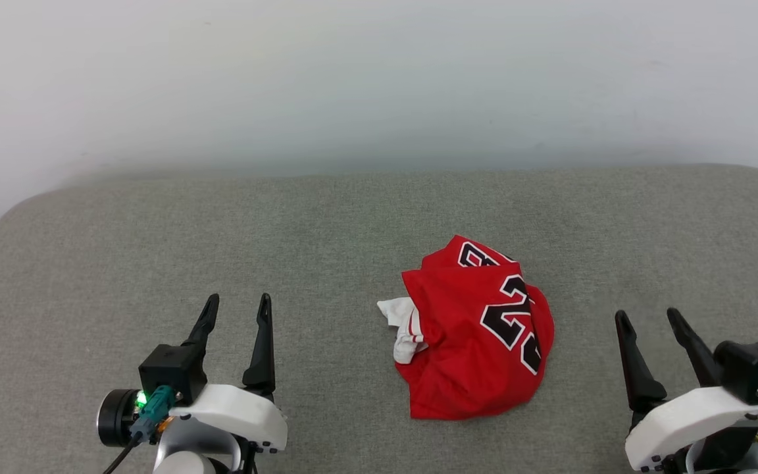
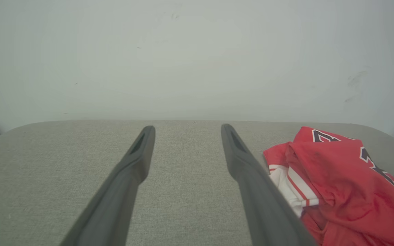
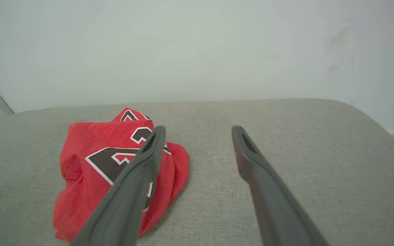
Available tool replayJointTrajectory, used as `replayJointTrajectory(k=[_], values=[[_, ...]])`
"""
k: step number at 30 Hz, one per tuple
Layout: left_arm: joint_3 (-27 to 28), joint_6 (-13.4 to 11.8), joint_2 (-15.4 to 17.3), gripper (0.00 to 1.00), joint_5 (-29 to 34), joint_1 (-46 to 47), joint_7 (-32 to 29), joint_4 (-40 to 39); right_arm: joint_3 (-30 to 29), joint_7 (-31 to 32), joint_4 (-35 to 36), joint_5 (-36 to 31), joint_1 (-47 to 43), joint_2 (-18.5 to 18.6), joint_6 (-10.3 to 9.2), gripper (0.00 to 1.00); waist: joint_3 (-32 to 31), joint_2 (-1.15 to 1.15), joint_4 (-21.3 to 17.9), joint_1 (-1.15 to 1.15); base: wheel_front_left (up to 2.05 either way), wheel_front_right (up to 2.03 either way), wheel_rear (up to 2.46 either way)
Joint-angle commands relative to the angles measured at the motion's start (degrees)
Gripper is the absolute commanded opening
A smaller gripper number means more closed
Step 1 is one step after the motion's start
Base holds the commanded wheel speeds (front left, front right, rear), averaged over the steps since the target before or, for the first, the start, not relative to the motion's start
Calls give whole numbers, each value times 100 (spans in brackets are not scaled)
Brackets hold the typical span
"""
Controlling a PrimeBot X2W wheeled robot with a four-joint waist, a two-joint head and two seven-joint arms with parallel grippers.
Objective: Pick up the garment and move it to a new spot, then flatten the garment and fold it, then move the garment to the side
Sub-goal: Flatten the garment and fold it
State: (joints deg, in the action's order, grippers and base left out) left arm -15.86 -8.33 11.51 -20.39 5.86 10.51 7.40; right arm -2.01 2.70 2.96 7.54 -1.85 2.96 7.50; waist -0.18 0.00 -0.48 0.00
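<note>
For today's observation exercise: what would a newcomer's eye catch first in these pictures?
The crumpled bright red garment with black-and-white lettering lies on the grey cushioned surface, right of centre. Next come the open left gripper at lower left and open right gripper at lower right, both clear of it.

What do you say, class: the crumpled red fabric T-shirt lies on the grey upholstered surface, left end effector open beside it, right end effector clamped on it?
One error: the right end effector is not clamped on the crumpled red fabric T-shirt; the head view shows it open and apart from it. The grey upholstered surface and open left end effector stand as stated.
</note>
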Motion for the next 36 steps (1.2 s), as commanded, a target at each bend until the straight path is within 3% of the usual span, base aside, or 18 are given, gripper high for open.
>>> replayJointTrajectory(k=[1,8,17,21,26,27,28,29,36], values=[[-9,-17,3,100,35,35,16,-43,-24,204,-74,116,32,-12,-2,100,47,0,38,0,0,0,0],[-159,39,-59,100,119,328,78,-119,236,1817,-190,824,775,321,-2,100,429,0,303,0,0,0,0],[-344,123,-263,100,153,627,248,-18,1514,4270,-1,1643,1829,1000,-2,100,829,0,699,0,0,0,0],[-368,132,-347,100,141,736,311,61,1969,4831,-79,1747,2171,1198,-2,100,956,0,839,0,0,0,0],[-363,138,-400,100,115,818,375,146,2228,5055,-357,1836,2316,1360,-2,100,1019,0,942,0,0,0,0],[-353,133,-402,100,112,823,379,159,2233,5038,-385,1839,2338,1390,-2,43,1024,0,942,0,0,0,0],[-344,126,-404,100,111,826,389,170,2237,5028,-405,1853,2346,1413,-2,15,1030,0,937,0,0,0,0],[-331,119,-402,100,105,818,402,179,2224,4998,-412,1853,2359,1424,-2,0,1028,0,919,0,0,0,0],[-252,82,-341,100,94,695,427,213,1800,4556,-8,1803,2257,1429,-2,0,937,0,602,0,0,0,0]])
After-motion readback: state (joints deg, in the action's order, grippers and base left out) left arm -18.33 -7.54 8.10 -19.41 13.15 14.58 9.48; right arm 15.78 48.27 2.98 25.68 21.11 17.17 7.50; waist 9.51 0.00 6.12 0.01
